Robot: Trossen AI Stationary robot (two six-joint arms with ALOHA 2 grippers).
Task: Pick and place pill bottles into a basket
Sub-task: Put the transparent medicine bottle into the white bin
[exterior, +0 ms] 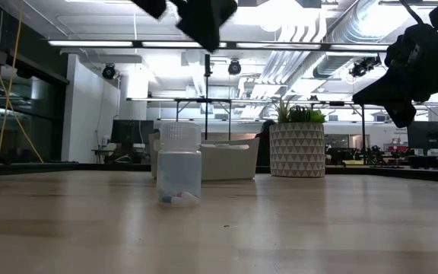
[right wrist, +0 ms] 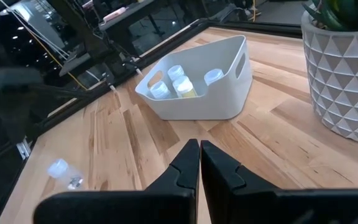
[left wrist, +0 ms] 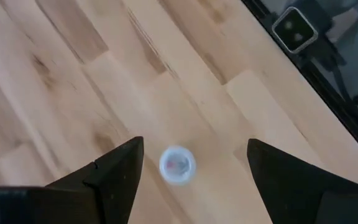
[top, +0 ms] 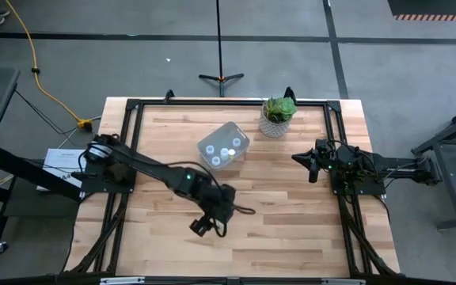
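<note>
One pill bottle stands upright on its base on the table, its white cap facing up. My left gripper is open and hangs well above it, fingers pointing down, one on either side of the cap and touching nothing; it also shows in the high view. The pale basket stands on the far middle of the table and holds several pill bottles. My right gripper is shut and empty, above the table's right side.
A white patterned pot with a green plant stands right of the basket, near the far edge. A black frame runs around the table top. Bare wood lies between the standing bottle and the basket.
</note>
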